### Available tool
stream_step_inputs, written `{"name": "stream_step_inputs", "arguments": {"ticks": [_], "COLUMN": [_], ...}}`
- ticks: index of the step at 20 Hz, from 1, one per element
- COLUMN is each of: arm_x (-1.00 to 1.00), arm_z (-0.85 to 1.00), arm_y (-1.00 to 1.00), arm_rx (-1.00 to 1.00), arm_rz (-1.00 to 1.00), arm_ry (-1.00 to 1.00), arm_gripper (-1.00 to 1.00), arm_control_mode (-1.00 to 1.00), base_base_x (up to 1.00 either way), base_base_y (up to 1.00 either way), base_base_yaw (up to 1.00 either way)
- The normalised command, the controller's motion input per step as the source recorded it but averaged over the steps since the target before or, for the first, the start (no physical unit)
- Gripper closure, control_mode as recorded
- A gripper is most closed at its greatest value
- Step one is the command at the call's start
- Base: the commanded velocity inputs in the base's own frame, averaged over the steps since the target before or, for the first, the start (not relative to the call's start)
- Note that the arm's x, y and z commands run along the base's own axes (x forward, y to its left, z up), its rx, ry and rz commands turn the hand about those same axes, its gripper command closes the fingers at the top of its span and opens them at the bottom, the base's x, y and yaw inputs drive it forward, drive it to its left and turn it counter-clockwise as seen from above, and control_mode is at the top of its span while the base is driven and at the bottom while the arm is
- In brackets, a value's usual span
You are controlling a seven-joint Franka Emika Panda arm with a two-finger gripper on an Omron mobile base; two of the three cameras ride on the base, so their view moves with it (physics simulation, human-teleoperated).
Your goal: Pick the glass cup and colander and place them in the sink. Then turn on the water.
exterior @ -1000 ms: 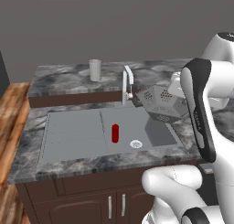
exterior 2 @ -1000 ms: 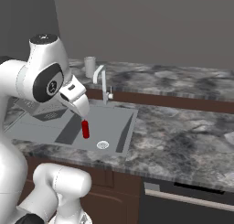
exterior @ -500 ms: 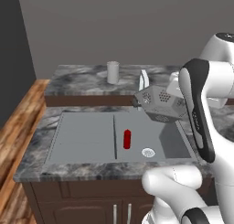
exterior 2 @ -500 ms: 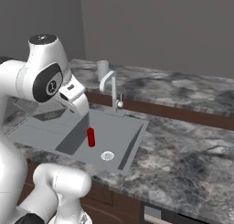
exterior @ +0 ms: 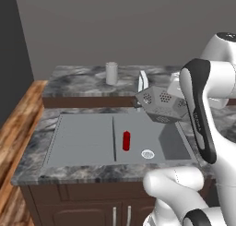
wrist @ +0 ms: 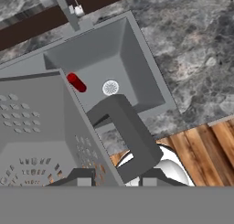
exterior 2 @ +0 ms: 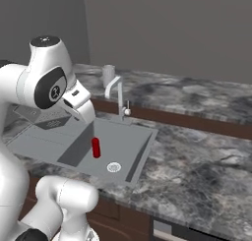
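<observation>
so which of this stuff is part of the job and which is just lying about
Job:
- colander, held in the gripper above the sink
- cup, on the back counter
- sink
- faucet

Lying about:
- red cylinder, standing in the basin near the drain

The grey perforated metal colander with faceted sides [wrist: 41, 141] sits close before the lens, its wall clamped between the end effector [wrist: 112, 181] tips. Beyond its rim lies the grey rectangular recessed sink [wrist: 107, 58]; within it, a small red cylinder [wrist: 76, 82] lies beside the round drain [wrist: 110, 87]. The dark marbled stone countertop [wrist: 196, 58] surrounds the sink.
</observation>
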Motion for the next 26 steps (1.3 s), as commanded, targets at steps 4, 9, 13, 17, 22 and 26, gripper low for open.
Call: {"name": "stream_step_inputs", "arguments": {"ticks": [4, 9, 13, 17, 22, 26], "arm_x": [0.0, 0.0, 0.0, 0.0, 0.0, 0.0], "arm_z": [0.0, 0.0, 0.0, 0.0, 0.0, 0.0], "arm_y": [0.0, 0.0, 0.0, 0.0, 0.0, 0.0], "arm_rx": [0.0, 0.0, 0.0, 0.0, 0.0, 0.0], "arm_rz": [0.0, 0.0, 0.0, 0.0, 0.0, 0.0], "arm_ry": [0.0, 0.0, 0.0, 0.0, 0.0, 0.0], "arm_gripper": [1.0, 1.0, 1.0, 1.0, 1.0, 1.0], "arm_control_mode": [1.0, 1.0, 1.0, 1.0, 1.0, 1.0], "base_base_x": [0.38, 0.37, 0.33, 0.31, 0.36, 0.36], "base_base_y": [-0.52, -0.33, -0.27, -0.25, -0.27, -0.26], "base_base_yaw": [-0.21, -0.25, -0.27, -0.29, -0.28, -0.26]}}
